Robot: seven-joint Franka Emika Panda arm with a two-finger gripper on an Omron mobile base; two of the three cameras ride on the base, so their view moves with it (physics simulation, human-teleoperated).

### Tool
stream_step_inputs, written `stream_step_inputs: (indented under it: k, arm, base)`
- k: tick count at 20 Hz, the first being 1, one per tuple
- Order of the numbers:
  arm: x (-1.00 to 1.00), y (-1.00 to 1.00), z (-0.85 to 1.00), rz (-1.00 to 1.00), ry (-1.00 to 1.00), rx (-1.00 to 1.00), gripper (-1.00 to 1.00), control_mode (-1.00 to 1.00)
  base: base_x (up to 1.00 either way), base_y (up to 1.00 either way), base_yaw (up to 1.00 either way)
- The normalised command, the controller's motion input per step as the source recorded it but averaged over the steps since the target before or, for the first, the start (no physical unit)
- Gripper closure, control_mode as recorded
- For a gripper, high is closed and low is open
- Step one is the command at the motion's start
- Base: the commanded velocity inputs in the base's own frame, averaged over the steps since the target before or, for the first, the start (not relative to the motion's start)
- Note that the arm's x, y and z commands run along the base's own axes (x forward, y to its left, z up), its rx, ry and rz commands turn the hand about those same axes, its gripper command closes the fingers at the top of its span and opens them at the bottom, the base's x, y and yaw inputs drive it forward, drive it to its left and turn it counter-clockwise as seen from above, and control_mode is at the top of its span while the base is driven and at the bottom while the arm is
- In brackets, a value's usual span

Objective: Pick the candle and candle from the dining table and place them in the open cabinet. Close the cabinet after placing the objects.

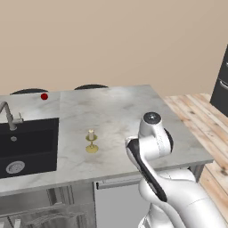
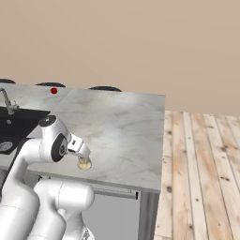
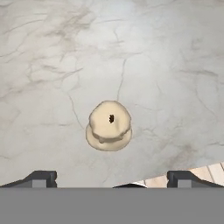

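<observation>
Two candles on the marble dining table, claw spread wide above the squat one.

In the left base view we see the thin candle, cream on a slim gold stemmed holder, standing upright at the middle of the frame on the dining table, right of the black sink and grey faucet; a small red ball lies at the upper left of the table. In the right base view the squat candle, cream on a tan base, sits at the lower left, near the table's front edge, partly hidden by the arm's wrist. In the hand view it lies just below the centre, round with a dark wick spot, and the gripper has its two dark tips far apart at the bottom corners, holding and touching nothing. We can read no writing anywhere.
</observation>
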Motion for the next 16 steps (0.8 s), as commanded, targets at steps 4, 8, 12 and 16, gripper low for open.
stream_step_inputs:
  k: [4, 8, 12, 16]
  arm:
    - [0.00, 0.00, -0.32, 0.00, 0.00, 0.00, -1.00, -1.00]
    - [0.01, 0.00, -0.33, 0.00, 0.00, 0.00, -1.00, -1.00]
    - [0.05, 0.00, -0.28, 0.00, -0.03, 0.00, -1.00, -1.00]
    - [0.01, -0.08, -0.27, 0.00, -0.08, 0.00, -1.00, -1.00]
  base:
    - [0.00, 0.00, 0.00]
    - [0.00, 0.00, 0.00]
    - [0.00, 0.00, 0.00]
    - [0.00, 0.00, 0.00]
